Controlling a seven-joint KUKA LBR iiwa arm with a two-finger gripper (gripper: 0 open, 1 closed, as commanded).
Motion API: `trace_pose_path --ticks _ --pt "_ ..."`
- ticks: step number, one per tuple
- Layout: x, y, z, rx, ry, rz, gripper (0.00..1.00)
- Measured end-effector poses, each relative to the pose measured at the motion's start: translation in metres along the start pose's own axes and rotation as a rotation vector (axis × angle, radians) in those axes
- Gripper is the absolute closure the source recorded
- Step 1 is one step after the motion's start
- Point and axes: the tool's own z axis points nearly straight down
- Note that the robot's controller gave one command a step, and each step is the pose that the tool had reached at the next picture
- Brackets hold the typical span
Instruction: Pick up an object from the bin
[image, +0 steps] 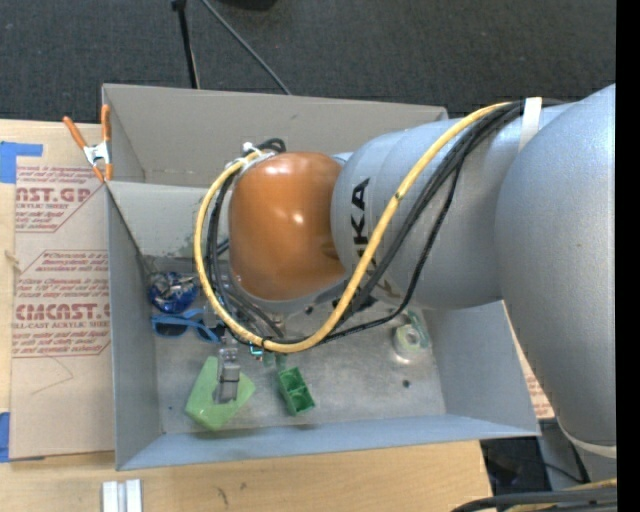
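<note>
Your gripper (230, 378) is planted right on the light green wedge-ish piece (208, 408) by the bin's (130, 400) near wall. Honestly can't tell if it's spread or pinching. The dark green block (295, 390) sits just right of it, a pale ring (408, 338) is further right, and blue stuff (175, 302) lies behind it to the left.

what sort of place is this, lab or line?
Probably a robotics lab, not a production line: a KUKA arm reaches into a grey metal bin holding a few mismatched oddments, such as a light green piece and a dark green block.
</note>
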Motion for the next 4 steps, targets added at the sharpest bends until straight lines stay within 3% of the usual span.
trace_pose_path --ticks 1,2,3,4 --pt "0.011 -0.057 0.12 0.001 -0.004 0.08 0.0" --pt "-0.007 -0.009 0.107 -0.004 -0.009 0.14 0.0" --pt "-0.007 -0.011 0.107 -0.003 -0.006 0.142 1.0" --pt "-0.002 0.028 -0.033 -0.007 -0.014 0.212 1.0"
